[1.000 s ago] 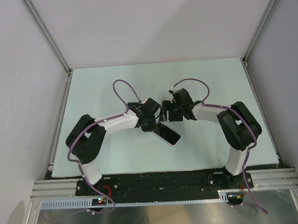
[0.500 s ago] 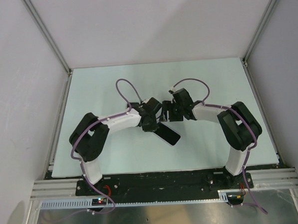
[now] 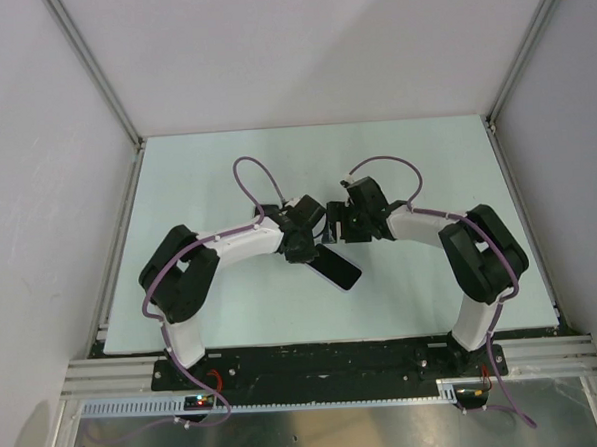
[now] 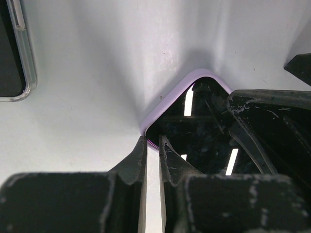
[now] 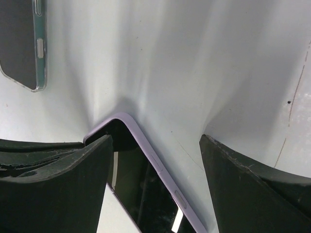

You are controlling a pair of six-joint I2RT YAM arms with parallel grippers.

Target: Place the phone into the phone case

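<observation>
Left gripper (image 4: 153, 141) clamped on a corner of the lilac-rimmed, black-glass phone (image 4: 180, 128) at the pale worktop (image 3: 225, 167) middle, long axis slanting toward the near right corner, right gripper (image 5: 156, 141) gaping astride the same end, clear-rimmed phone case (image 5: 22, 39) lying apart!

Seen from above, the phone (image 3: 339, 270) hides its far end beneath the left gripper (image 3: 305, 248); the phone case (image 4: 12, 48) is cut off at both wrist views' upper-left corners.
</observation>
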